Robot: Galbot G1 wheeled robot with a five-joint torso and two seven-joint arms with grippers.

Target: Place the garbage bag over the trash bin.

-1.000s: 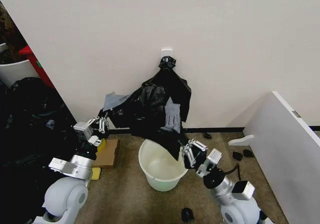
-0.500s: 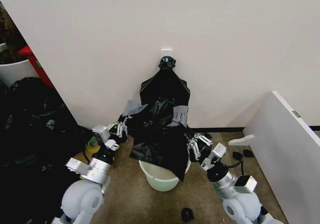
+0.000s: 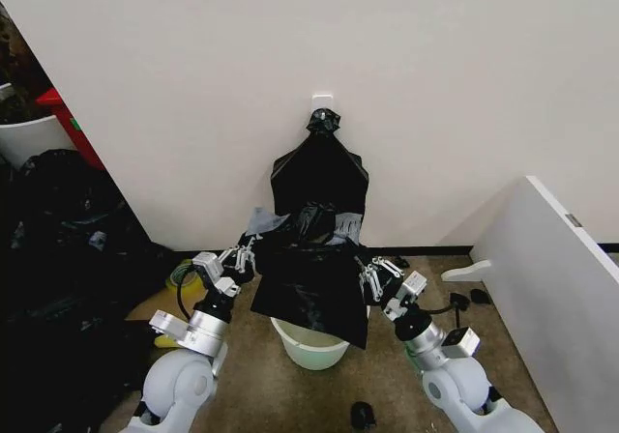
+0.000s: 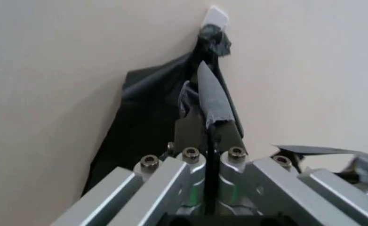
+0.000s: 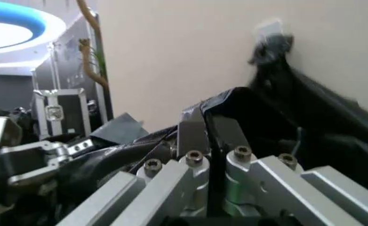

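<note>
In the head view the garbage bag hangs as a glossy black sheet stretched between my two grippers, held above the trash bin. Of the pale bin, the lower wall and part of the rim show below the bag. My left gripper is shut on the bag's left upper edge, and my right gripper is shut on its right upper edge. In the left wrist view the left gripper pinches a strip of the bag. In the right wrist view the right gripper clamps a fold of the bag.
A knotted bunch of black bags hangs from a wall hook behind the bin. Black plastic heaps fill the left side, with a white tub behind them. A white board leans at the right. A yellow roll and small dark items lie on the floor.
Both grippers moved in toward the bin with the bag. The bag came away from the hanging bunch and now hangs above the bin's opening, which was in clearer view a second ago.
</note>
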